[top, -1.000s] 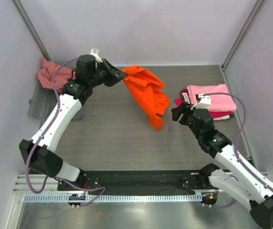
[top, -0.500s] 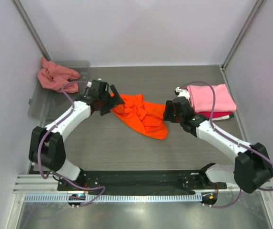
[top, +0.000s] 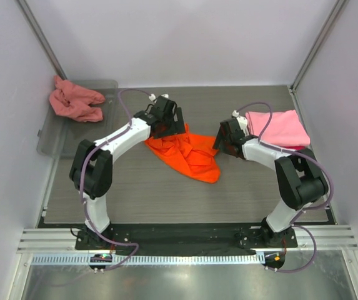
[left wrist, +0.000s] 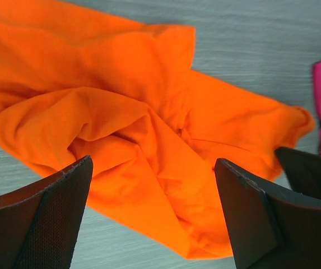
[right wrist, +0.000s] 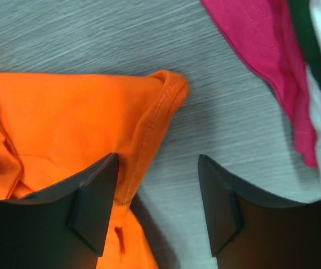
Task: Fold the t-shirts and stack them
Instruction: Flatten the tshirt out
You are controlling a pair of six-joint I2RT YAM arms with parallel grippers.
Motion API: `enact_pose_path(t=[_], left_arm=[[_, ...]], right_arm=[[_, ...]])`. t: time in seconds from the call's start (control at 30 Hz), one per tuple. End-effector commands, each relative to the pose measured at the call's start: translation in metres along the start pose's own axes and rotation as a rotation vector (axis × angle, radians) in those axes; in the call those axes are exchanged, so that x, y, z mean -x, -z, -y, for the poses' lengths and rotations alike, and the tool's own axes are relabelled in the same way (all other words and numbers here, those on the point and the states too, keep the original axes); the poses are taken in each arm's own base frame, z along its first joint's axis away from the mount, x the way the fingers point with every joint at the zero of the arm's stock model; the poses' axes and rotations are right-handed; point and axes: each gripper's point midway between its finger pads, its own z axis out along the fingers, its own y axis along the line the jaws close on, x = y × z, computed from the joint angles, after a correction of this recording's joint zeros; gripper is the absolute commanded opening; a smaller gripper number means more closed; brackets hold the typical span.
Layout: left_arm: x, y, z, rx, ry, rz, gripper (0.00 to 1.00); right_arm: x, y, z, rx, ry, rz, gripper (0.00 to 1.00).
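From above, the orange t-shirt lies in a crumpled heap in the middle of the table. The left gripper is down low at its upper left edge. The right gripper is down low at its right edge. The light pink t-shirt lies folded on top of the crimson t-shirt at the right side. The salmon-pink t-shirt sits bunched up in the grey tray at the far left. In the left wrist view, the left gripper's fingers are spread wide and hold nothing. The orange cloth lies under them, full of folds. In the right wrist view, the right gripper's fingers are apart too and hold nothing. A hemmed corner of the orange t-shirt lies by the left finger, and the crimson t-shirt is at the upper right.
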Motion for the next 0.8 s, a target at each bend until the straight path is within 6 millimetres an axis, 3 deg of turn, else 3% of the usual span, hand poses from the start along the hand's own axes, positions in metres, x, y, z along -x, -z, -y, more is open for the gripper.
enact_pose_path(t=[0.0,0.07,0.1,0.17,0.3,0.37,0.4,0.47,0.5,0.53,0.63,0.7,0.73,0.77], left_arm=[[0.002,-0.005,0.000,0.025,-0.060,-0.002,0.89],[-0.004,-0.009,0.001,0.015,-0.079,-0.026,0.88],[-0.007,-0.010,0.001,0.017,-0.091,-0.034,0.87],[-0.017,-0.010,0.003,0.020,-0.154,-0.044,0.86],[-0.025,0.001,0.017,0.041,-0.329,0.003,0.87],[-0.032,0.004,0.030,0.054,-0.406,0.021,0.88],[-0.027,0.007,0.035,0.069,-0.439,0.047,0.88],[-0.036,0.000,0.036,0.088,-0.477,0.015,0.87],[-0.032,0.001,0.045,0.083,-0.484,0.025,0.86],[-0.043,-0.008,0.037,0.119,-0.496,-0.020,0.85],[-0.046,-0.017,0.038,0.138,-0.499,-0.044,0.83],[-0.054,-0.029,0.031,0.162,-0.506,-0.074,0.78],[-0.053,-0.030,0.032,0.170,-0.503,-0.072,0.67],[-0.060,-0.039,0.027,0.188,-0.507,-0.098,0.62]], right_arm=[[0.027,-0.006,-0.032,0.117,-0.102,0.052,0.55],[0.032,-0.009,-0.039,0.151,-0.119,0.058,0.41],[0.035,-0.009,-0.041,0.168,-0.125,0.058,0.20],[0.047,-0.002,-0.042,0.181,-0.137,0.085,0.01],[0.064,0.021,-0.034,0.179,-0.156,0.168,0.01],[0.059,0.025,-0.030,0.182,-0.157,0.164,0.01],[0.060,0.028,-0.031,0.193,-0.158,0.165,0.01],[0.054,0.028,-0.031,0.203,-0.161,0.146,0.01],[0.059,0.029,-0.034,0.222,-0.174,0.163,0.01],[0.057,0.028,-0.035,0.230,-0.177,0.159,0.01],[0.054,0.029,-0.036,0.246,-0.189,0.158,0.01],[0.055,0.030,-0.037,0.251,-0.194,0.165,0.01],[0.056,0.030,-0.037,0.252,-0.194,0.168,0.01],[0.058,0.031,-0.037,0.252,-0.194,0.173,0.01]])
